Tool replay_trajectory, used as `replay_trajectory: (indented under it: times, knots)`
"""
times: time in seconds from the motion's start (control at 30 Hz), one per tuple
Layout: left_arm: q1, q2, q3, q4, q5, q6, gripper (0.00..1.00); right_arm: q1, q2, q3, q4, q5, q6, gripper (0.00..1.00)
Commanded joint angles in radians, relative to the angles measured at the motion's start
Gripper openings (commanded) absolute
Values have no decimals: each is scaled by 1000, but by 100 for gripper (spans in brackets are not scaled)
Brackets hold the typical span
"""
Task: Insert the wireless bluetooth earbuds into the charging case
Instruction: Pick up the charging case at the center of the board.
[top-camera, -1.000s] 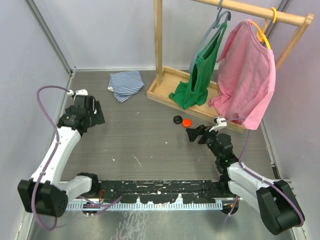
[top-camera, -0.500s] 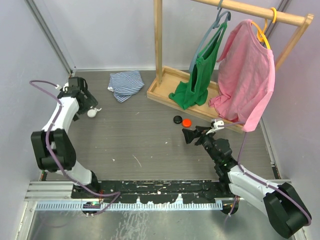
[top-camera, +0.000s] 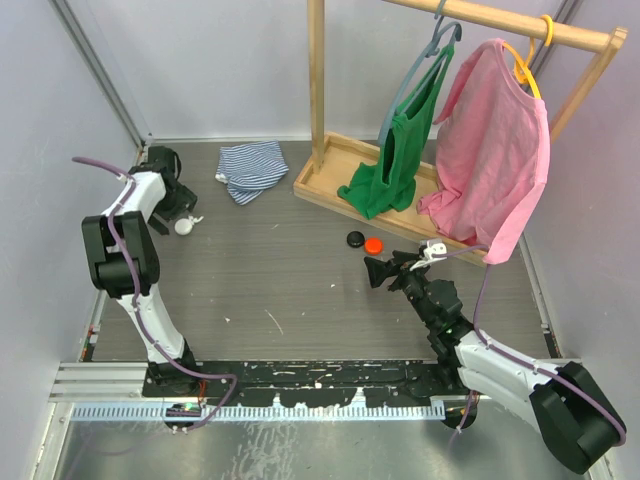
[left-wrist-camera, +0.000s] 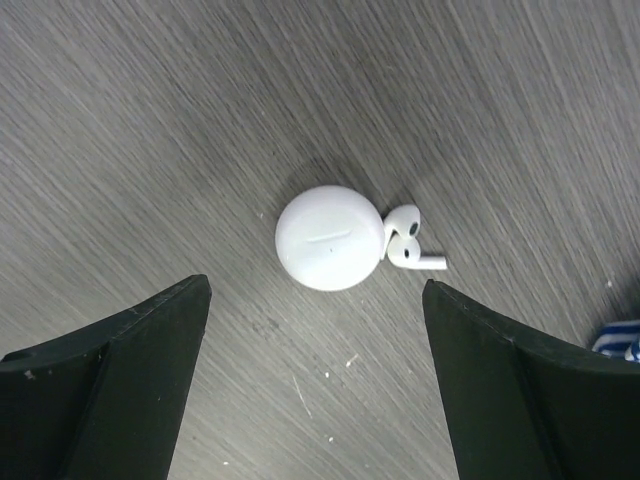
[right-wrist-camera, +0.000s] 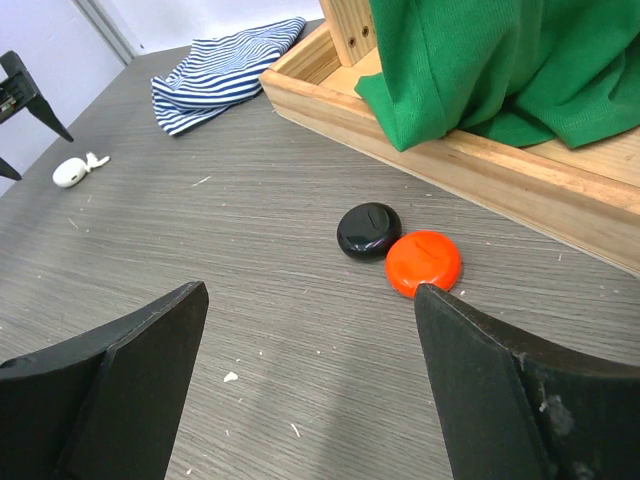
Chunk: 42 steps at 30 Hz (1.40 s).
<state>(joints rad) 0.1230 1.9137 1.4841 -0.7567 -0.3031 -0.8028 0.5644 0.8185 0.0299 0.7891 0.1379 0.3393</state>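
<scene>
Three round cases are counted on the surface (top-camera: 300, 290): one white case (left-wrist-camera: 330, 238), one black case (right-wrist-camera: 368, 229) and one orange case (right-wrist-camera: 423, 262). One white earbud (left-wrist-camera: 405, 243) is made out; whether a second is tucked against it cannot be told. Three pieces of cloth are counted: one green top (top-camera: 395, 165), one pink shirt (top-camera: 495, 160) and one striped cloth (top-camera: 250, 168). Two hangers are seen, one grey-blue hanger (top-camera: 445, 35) and one yellow hanger (top-camera: 547, 30), on one wooden rack (top-camera: 317, 90). Two arms are counted, each with one pincer: the left pincer (left-wrist-camera: 315, 300) and the right pincer (right-wrist-camera: 310, 292).
</scene>
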Motion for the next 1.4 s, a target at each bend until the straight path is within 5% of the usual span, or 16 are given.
replay_trajectory:
  times: [0.0,0.8,1.0,1.37]
  knots:
    - [28,44,64,-35,-18,-43,88,12,6,-2,69,44,-32,90]
    - [54,142,66,-25,33,-56,55,19,17,-1,72,53,-38,90]
    - [55,92,13,-22,44,-70,44,19,24,5,70,44,-39,90]
    - [29,-112,-234,75,157,-104,43,19,148,62,86,-109,-33,89]
